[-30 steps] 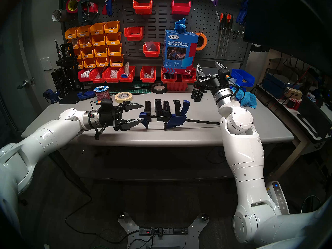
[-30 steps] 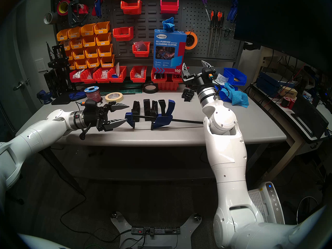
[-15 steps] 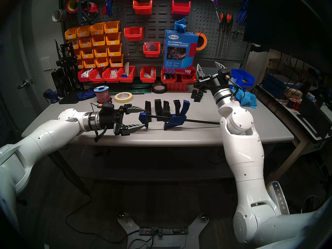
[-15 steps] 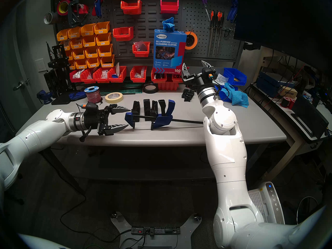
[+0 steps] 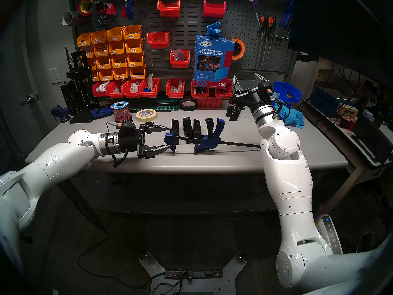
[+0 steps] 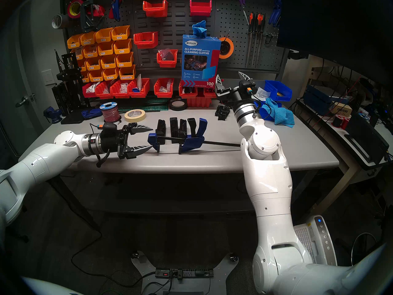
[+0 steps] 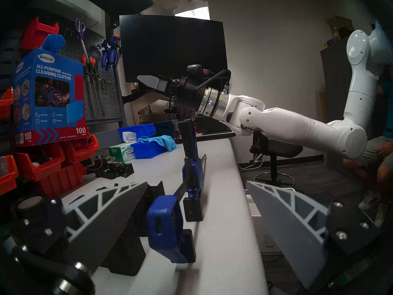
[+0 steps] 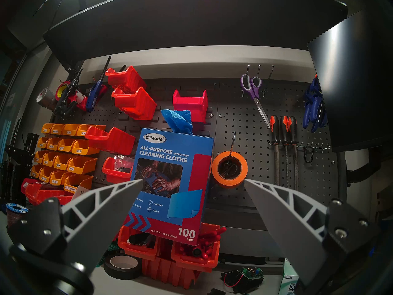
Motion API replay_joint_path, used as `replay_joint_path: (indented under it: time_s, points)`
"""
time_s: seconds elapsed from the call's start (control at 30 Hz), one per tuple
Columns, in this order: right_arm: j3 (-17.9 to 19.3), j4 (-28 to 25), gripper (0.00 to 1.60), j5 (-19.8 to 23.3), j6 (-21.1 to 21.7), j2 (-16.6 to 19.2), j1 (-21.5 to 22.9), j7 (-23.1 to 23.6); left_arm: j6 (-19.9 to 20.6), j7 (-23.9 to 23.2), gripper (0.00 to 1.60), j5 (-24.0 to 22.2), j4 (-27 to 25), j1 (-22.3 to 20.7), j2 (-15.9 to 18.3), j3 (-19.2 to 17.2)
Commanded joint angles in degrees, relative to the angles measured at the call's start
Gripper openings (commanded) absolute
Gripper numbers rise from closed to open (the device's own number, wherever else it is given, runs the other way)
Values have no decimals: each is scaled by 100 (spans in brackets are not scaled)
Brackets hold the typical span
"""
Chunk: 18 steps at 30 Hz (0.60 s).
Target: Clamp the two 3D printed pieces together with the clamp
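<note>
The clamp (image 5: 207, 142) lies on the grey table (image 5: 234, 162), its black bar (image 5: 238, 144) running left to right, its handle (image 5: 220, 126) upright. Its fixed blue jaw (image 5: 169, 139) (image 7: 165, 224) is at the left end. Matte black 3D printed pieces (image 5: 187, 128) (image 6: 174, 126) stand in a row just behind the bar, and one (image 5: 175, 126) (image 7: 127, 245) is beside the fixed jaw. My left gripper (image 5: 170, 138) (image 6: 152, 138) (image 7: 196, 182) is open, its fingertips flanking the fixed jaw without touching it. My right gripper (image 5: 244, 75) (image 8: 193, 180) is raised at the back right, open and empty.
A masking tape roll (image 5: 146, 115), a wire spool (image 5: 121, 112) and black tape (image 5: 188, 105) sit behind the clamp. Small black parts (image 5: 234, 113), a blue cloth (image 5: 294, 117) and a blue bin (image 5: 287, 92) lie back right. Red bins (image 5: 174, 88) and a cloth box (image 5: 212, 60) line the back.
My left gripper has dropped slightly and edged right toward the clamp's fixed jaw, staying open. The clamp, the black pieces and the right arm have not moved.
</note>
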Motion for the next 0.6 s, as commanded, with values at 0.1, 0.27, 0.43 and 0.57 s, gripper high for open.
replay_joint_path:
  time_s: [0.1, 0.27, 0.43, 0.57]
  points:
    - [-1, -74, 160, 0, -4, 0, 36, 1, 110, -269, 160, -1, 192, -160, -216, -1]
    - [0, -74, 160, 0, -3, 0, 36, 1, 122, -331, 160, 30, 284, -171, -257, 7]
    - [0, -75, 160, 0, -3, 0, 36, 1, 152, -428, 160, 49, 466, -198, -328, 19]
    - [0, -75, 160, 0, -3, 0, 36, 1, 181, -420, 160, 72, 539, -205, -371, 21]
